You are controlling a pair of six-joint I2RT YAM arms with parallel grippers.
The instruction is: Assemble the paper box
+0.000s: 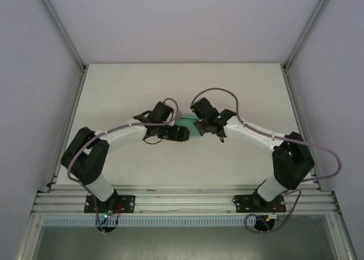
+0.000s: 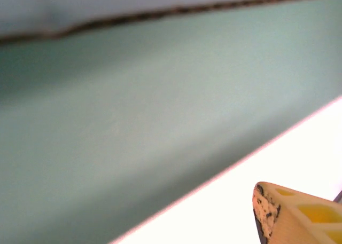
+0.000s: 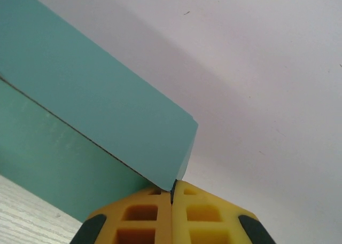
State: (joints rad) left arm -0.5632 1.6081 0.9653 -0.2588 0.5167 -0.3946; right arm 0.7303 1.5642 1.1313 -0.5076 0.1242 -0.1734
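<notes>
The paper box [image 1: 189, 125] is a small teal-green folded box at the table's centre, between both arms. My left gripper [image 1: 178, 133] is at its left side. In the left wrist view the box's blurred wall [image 2: 133, 121], with a dark seam along its top, sits very close, and one yellow fingertip [image 2: 291, 214] stands apart from it over white table; the other finger is hidden. My right gripper [image 3: 172, 193] is shut, its yellow fingers pressed together with their tips touching the box's lower corner [image 3: 107, 105]. From above, the right gripper [image 1: 201, 126] is at the box's right side.
The white table [image 1: 182, 83] is bordered by aluminium rails at the left [image 1: 68, 118] and right [image 1: 298, 112], with white walls behind. Purple cables [image 1: 219, 92] loop over both arms. Both arm bases are bolted to the near rail [image 1: 182, 200].
</notes>
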